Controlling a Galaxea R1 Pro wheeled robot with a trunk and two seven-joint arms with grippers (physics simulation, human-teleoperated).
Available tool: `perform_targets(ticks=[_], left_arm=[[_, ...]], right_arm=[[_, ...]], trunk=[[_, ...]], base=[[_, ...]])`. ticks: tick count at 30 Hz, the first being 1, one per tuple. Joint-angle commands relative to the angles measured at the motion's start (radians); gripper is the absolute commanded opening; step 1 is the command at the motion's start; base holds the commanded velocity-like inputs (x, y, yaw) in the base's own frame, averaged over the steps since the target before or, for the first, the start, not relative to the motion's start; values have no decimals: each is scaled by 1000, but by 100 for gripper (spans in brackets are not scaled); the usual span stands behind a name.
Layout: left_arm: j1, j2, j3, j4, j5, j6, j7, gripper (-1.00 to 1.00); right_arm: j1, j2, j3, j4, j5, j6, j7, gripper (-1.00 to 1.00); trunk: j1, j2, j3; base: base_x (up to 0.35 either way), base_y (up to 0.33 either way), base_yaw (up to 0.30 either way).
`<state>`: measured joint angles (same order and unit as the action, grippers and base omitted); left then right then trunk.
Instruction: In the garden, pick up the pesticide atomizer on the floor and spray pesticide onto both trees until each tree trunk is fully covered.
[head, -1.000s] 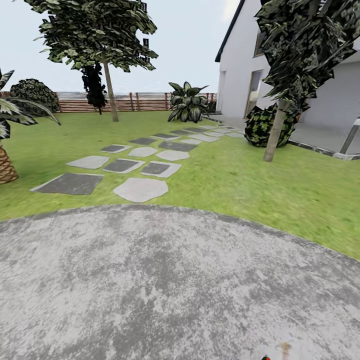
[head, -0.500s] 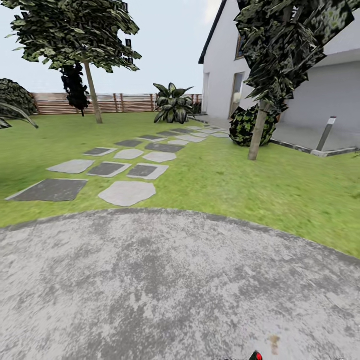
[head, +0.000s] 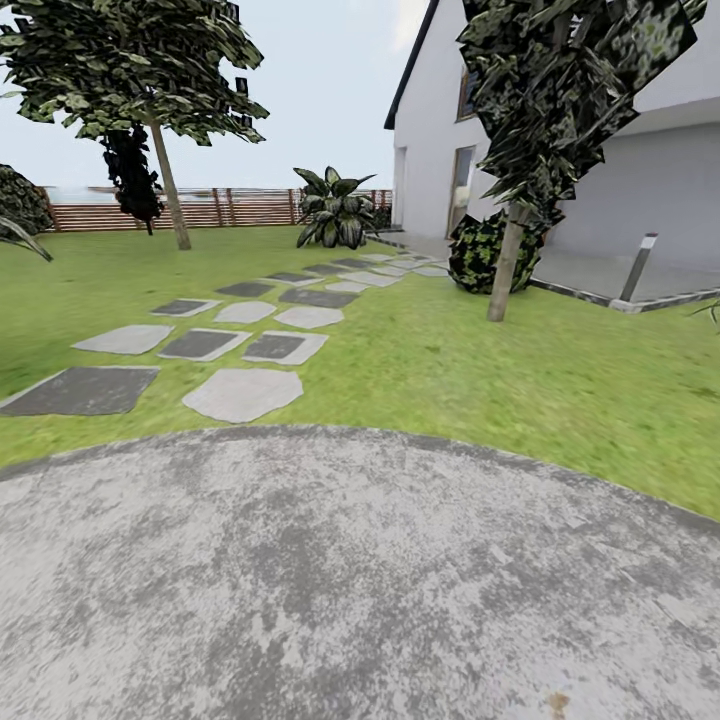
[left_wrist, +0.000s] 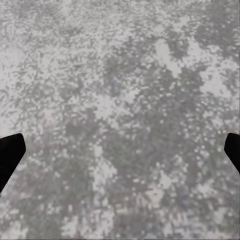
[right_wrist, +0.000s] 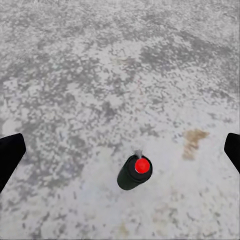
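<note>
At the far left of the head view a thin-stemmed tree with a dark, patchy green crown (head: 165, 170) stands on the wide green grass lawn (head: 560, 370), in front of the brown horizontal-slat wooden fence (head: 230, 208). A trail of flat grey and dark stepping stones (head: 240, 393) runs from the mottled grey concrete pad (head: 330, 580) toward the white house (head: 640, 190), past a broad-leaved plant (head: 333, 207). Further right, a second tree with a pale slanted trunk (head: 503, 265) rises beside a round dark bush (head: 478, 252), and a short grey post (head: 636, 267) stands at the edge of the paving. In the left wrist view, the left gripper (left_wrist: 120, 152) hangs spread wide over bare concrete, its dark fingertips (left_wrist: 10, 155) at the frame's edges and nothing between them. In the right wrist view, the right gripper (right_wrist: 120, 152) is equally wide apart and empty, with the small dark cylindrical pesticide atomizer with a red cap (right_wrist: 134, 171) standing upright on the pad between and beyond its fingers, near a brownish stain (right_wrist: 192, 141). The bottle looks rigid, light and smooth-walled, so it would likely tip at a nudge; the dark body below the red top seems the safest place to close on, squarely across its width.
</note>
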<state>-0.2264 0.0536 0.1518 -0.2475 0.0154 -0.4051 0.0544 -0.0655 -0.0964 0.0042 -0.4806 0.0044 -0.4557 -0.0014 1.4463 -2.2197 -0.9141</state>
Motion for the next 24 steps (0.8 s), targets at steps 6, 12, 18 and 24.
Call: perform_targets(ticks=[6,12,18,24], left_arm=[[-1,0,-2,1,1,-4,3,100],[-1,0,-2,1,0,-3,3,100],[-1,0,-1,2,0,-4,3,100],[-1,0,-1,2,0,-5,3,100]], right_arm=[[-1,0,0,0,0,-3,0,100],[-1,0,0,0,1,-3,0,100],[-1,0,0,0,2,-3,0,100],[0,0,0,0,2,-3,0,100]], trunk=[[0,0,-1],[0,0,-1],[0,0,-1],[0,0,-1]], base=[[302,126,0],[303,149,0],[303,190,0],[303,194,0]])
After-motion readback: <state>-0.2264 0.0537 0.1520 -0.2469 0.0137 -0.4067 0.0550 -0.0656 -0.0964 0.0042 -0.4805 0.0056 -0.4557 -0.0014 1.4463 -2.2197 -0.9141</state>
